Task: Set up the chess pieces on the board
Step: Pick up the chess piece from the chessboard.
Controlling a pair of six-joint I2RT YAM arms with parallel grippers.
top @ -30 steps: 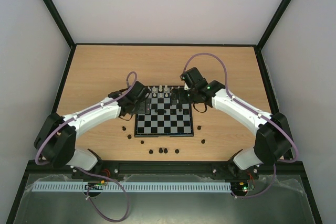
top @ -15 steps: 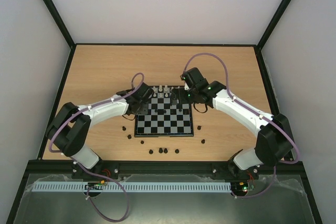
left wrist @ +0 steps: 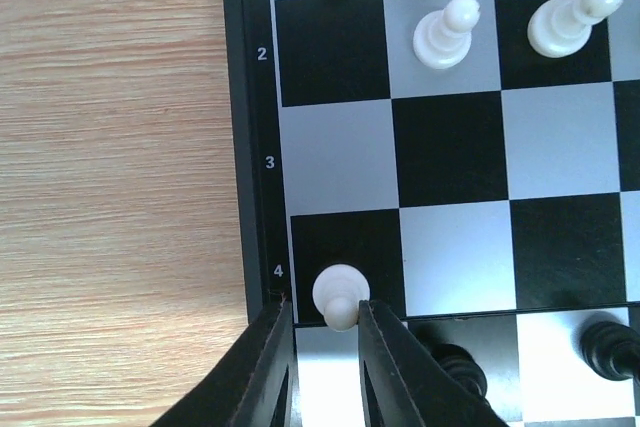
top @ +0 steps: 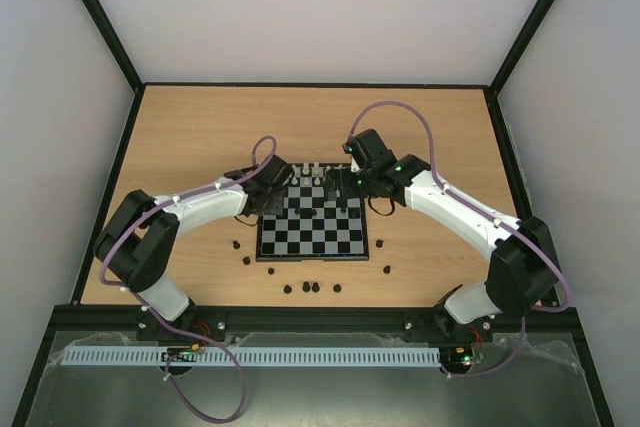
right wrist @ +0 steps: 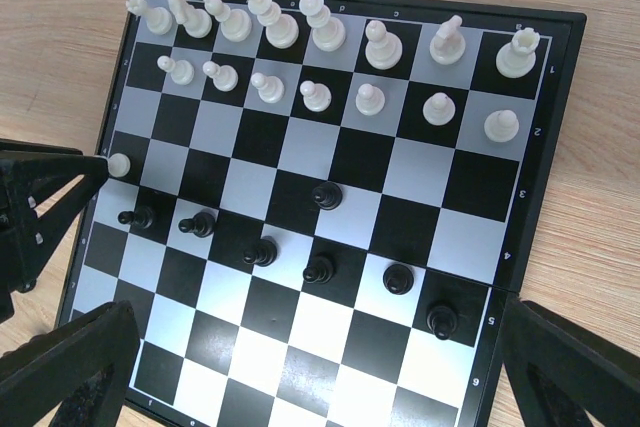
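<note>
The board (top: 312, 243) lies mid-table between both arms. White chess pieces (right wrist: 316, 95) fill its two far rows, and several black pieces (right wrist: 262, 251) stand scattered mid-board. One white pawn (left wrist: 340, 293) stands on a black square at the board's left edge, also visible in the right wrist view (right wrist: 119, 164). My left gripper (left wrist: 325, 303) reaches down around this pawn with its jaws narrowed. The right finger (left wrist: 375, 332) touches the pawn's head, and a slit remains on the other side. My right gripper (right wrist: 320, 387) hovers wide open above the board (right wrist: 440, 232), holding nothing.
Several loose black pieces (top: 306, 287) lie on the wooden table in front of the board. Others lie to its left (top: 244, 261) and two to its right (top: 389, 269). The board's dark frame (left wrist: 250, 147) runs beside the left gripper. Black rails edge the table.
The left gripper's jaws went from wide open to narrow around the white pawn at the board's left edge, and its elbow drew in. The right arm stayed still.
</note>
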